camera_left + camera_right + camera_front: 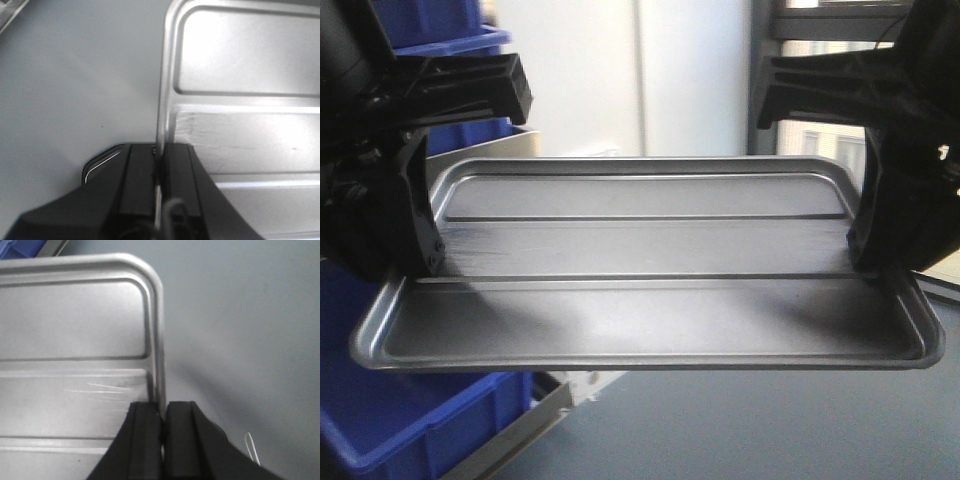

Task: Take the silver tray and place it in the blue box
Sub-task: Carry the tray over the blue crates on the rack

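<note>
Between the two arms, the silver tray [640, 300] is held up in the air above the grey floor [770, 420], and its long axis runs from left to right across the front view. Its hollow side faces up and toward the camera; the two long ridges in the bottom go along the same left-right direction. The short ends point to the arms. The left tool [420, 250] is closed down on the rim of the left short end, about at the middle of that end, and the left wrist view shows its two black fingers [137, 175] pressed together on the thin rim of the tray [245, 135], one finger inside and one outside. The right tool [870, 245] grips the right short end in the same manner: in the right wrist view this tool [162, 407] is nearly closed, with only the rim of the tray [75, 380] between the pads. The blue box [410, 420] stands low at the left, and the left end of the tray hangs over it in the front view, not inside it.
</note>
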Tool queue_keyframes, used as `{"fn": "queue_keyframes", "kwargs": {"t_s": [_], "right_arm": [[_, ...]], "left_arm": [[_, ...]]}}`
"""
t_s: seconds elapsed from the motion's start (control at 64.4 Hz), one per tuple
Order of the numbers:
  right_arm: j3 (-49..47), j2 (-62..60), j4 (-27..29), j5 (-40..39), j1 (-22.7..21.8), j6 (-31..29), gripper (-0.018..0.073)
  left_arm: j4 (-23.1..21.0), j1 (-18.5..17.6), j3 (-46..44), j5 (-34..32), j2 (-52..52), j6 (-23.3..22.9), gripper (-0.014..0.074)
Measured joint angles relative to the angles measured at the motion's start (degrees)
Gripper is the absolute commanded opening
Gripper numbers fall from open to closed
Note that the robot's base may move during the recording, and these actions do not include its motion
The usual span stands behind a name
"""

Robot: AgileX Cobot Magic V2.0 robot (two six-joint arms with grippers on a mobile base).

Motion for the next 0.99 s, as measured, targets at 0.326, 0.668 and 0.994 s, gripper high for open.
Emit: {"fn": "queue_keyframes", "kwargs": {"t_s": [0.326, 0.668, 0.994], "right_arm": [[0.1, 0.0, 0.0, 0.0, 0.0, 0.0, 0.0052], [0.1, 0.0, 0.0, -0.1, 0.0, 0.0, 0.0052], [0.1, 0.0, 0.0, -0.1, 0.0, 0.0, 0.0052]], "left_arm": [[0.0, 0.0, 0.0, 0.0, 0.0, 0.0, -0.0006], [0.03, 0.0, 0.0, 0.0, 0.0, 0.0, -0.0006], [0.03, 0.0, 0.0, 0.0, 0.0, 0.0, -0.0006]]}}
